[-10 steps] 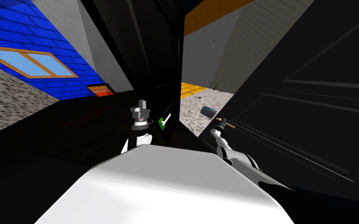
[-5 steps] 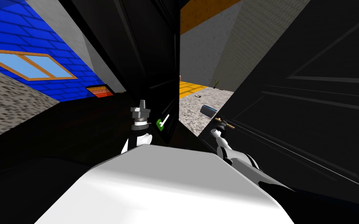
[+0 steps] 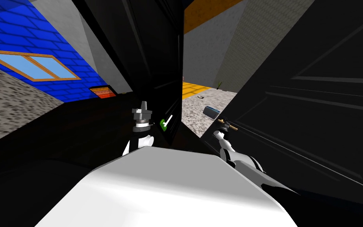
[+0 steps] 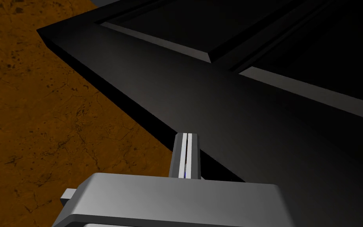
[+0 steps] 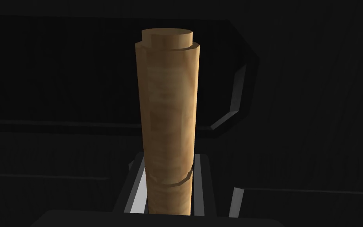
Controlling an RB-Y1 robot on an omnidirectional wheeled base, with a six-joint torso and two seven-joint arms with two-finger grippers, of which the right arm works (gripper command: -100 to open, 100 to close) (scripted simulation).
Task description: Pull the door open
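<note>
A black panelled door slants across the right of the head view. Its tan cylindrical handle sticks out near the door's edge. My right gripper is shut on it. In the right wrist view the handle rises between the fingers, which press its sides against the black door. A second black door stands ajar ahead, with a green and white lever. My left gripper points up beside it, shut and empty. In the left wrist view its fingertips meet over the door's panel.
Between the two doors a gap shows grey speckled floor with a dark blue-grey box and a yellow patch beyond. A blue brick wall with a window lies to the left. A brown surface shows high up behind the left door.
My right gripper has closed on the tan handle and my left gripper has closed fully. The head view swayed slightly left and back. Neither arm nor door has visibly moved.
</note>
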